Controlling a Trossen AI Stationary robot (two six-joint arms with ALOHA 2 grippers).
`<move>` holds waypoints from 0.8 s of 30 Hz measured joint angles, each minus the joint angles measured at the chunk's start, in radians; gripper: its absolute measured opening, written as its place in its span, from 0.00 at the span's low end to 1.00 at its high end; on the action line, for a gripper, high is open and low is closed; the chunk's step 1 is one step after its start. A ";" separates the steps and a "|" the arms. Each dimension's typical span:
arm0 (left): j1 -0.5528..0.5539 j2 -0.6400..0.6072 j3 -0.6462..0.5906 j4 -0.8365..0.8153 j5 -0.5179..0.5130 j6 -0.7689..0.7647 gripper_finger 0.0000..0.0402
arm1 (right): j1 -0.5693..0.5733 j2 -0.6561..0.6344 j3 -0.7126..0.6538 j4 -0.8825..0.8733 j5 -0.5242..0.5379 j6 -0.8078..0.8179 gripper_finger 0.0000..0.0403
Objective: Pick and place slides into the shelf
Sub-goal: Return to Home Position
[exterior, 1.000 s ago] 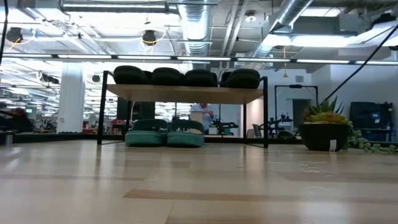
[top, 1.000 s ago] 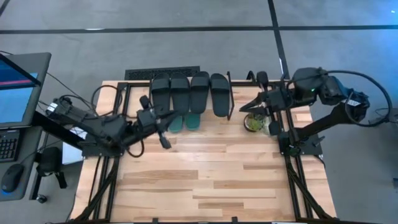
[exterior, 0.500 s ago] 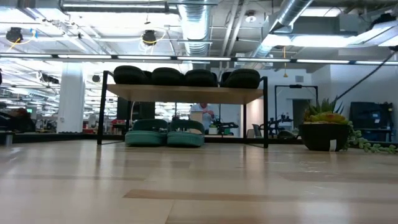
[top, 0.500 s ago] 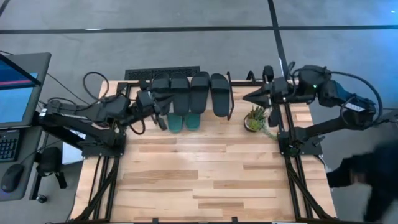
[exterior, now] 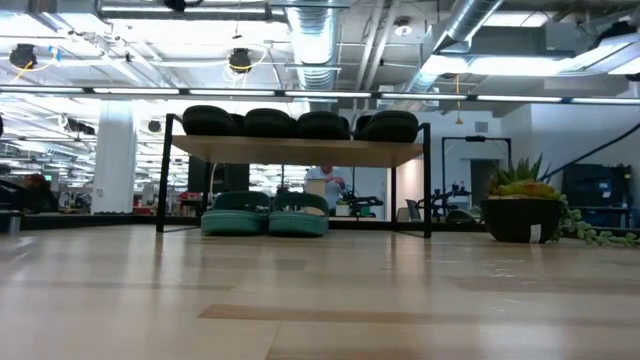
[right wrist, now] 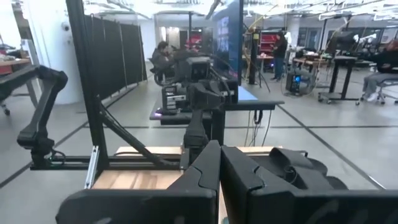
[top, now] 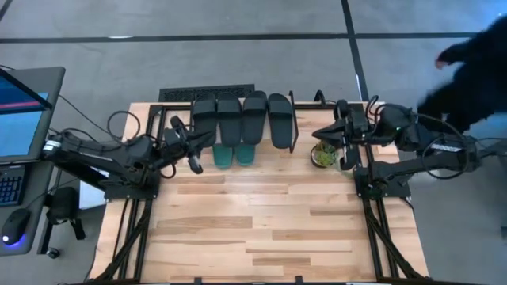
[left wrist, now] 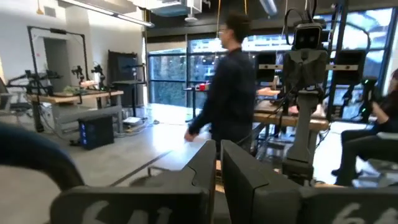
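shelf (exterior: 296, 152) sits at the middle of the bench's (top: 261, 229) far edge. four black slides (top: 229, 119) lie side by side on its top board, touching or nearly so, filling it end to end. two teal slides (top: 224, 156) stand as a pair on the bench under the board, toward its left end, heels sticking out toward the near edge.

left gripper (left wrist: 218, 148): over the bench's far left corner area, at the shelf's left end, fingertips over the leftmost black slide. fingers (left wrist: 202, 168) pressed together, grasping nothing.

right gripper (right wrist: 219, 149): over the far right corner area, above the potted plant (top: 323, 154) that stands near the shelf's right end. fingers (right wrist: 205, 171) clenched, empty.

nothing lies on the near half of the bench. a person (top: 471, 71) in dark clothes is on the floor past the far right corner. the left wrist view shows a person (left wrist: 227, 87) walking in the room.
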 joint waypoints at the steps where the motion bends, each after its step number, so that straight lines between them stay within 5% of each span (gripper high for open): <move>1: -0.001 -0.007 -0.037 0.037 0.000 -0.009 0.03 | 0.000 -0.007 -0.018 0.013 0.000 0.000 0.00; 8: -0.001 -0.057 -0.241 0.274 0.019 -0.047 0.03 | 0.000 -0.079 -0.174 0.120 0.013 0.049 0.00; 16: -0.022 -0.170 -0.341 0.280 -0.025 -0.069 0.03 | -0.002 -0.231 -0.358 0.188 0.068 0.132 0.00; 24: -0.123 -0.323 -0.408 0.248 -0.175 0.005 0.03 | 0.008 -0.374 -0.441 0.190 0.093 0.162 0.00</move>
